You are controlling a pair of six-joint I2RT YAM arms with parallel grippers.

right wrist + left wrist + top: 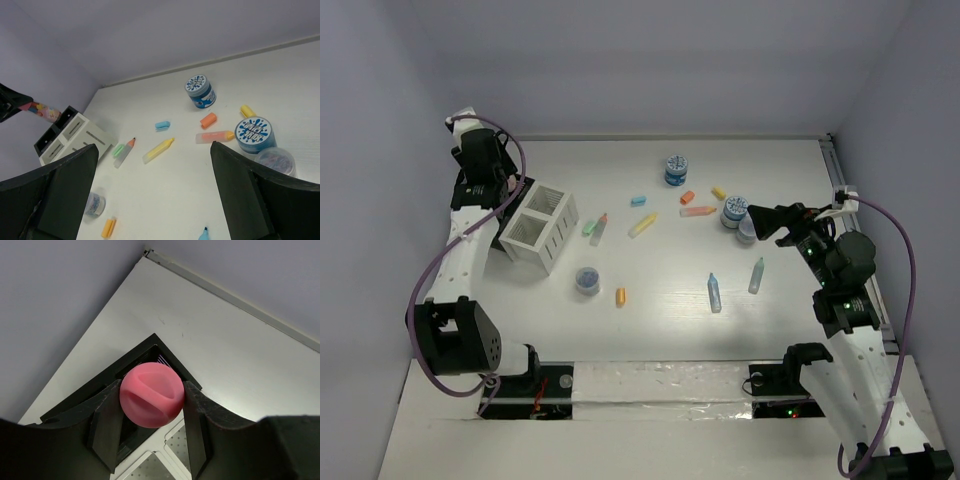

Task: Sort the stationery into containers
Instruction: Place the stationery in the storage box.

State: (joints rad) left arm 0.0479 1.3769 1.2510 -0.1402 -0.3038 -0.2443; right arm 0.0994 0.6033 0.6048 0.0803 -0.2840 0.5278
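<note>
— What lies nearest on the white counter (660, 330)?
— A short orange stick (620, 296), with a light-blue stick (714, 292) at its 3 o'clock.
— The right fingers (65, 190)?
— Released, spread wide, beside a blue-lidded round tub (734, 211).
— The left fingers (107, 415)?
— Clenched on a pink glue stick (151, 395) over the black ribbed tray (100, 380), at the white compartmented box's (538, 228) 10 o'clock.

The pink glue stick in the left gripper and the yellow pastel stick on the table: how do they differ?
The pink glue stick is clamped in the left gripper; the yellow pastel stick lies free on the white table. The pink one is held above the black ribbed tray; the yellow one lies flat, well apart from that tray. Only the yellow one is a small pastel stick.
</note>
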